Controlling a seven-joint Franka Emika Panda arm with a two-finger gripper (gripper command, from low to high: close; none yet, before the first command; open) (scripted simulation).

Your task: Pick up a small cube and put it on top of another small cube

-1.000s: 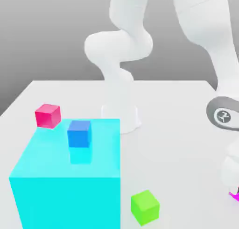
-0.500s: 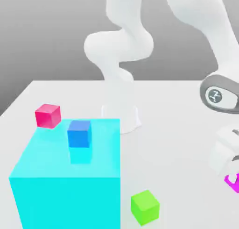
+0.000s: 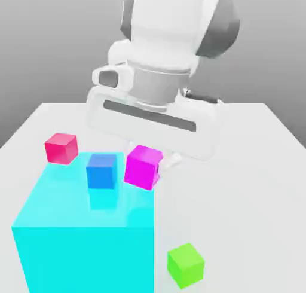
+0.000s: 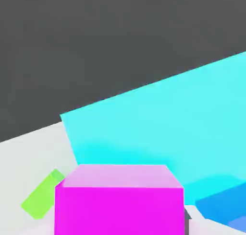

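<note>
The small cube (image 3: 142, 167), plain magenta, hangs slightly tilted under my gripper (image 3: 146, 158), which is shut on it. It hovers over the far right part of the big cyan block's (image 3: 83, 226) top, just to the exterior view's right of a blue cube (image 3: 101, 171) that rests on that block. In the hand view the small cube (image 4: 119, 200) sits close in front, with the cyan block (image 4: 168, 123) behind it and the blue cube (image 4: 226, 207) at one corner. My fingers are partly hidden behind the hand and the cube.
A pink-red cube (image 3: 61, 147) sits at the back of the cyan block's top, at the exterior view's left. A green cube (image 3: 186, 265) lies near the front, right of the cyan block, and the green cube (image 4: 42, 194) also shows beside the held cube.
The arm has swung from the exterior view's lower right to the centre, carrying the magenta cube up off the table and over the cyan block. The other cubes have not moved.
</note>
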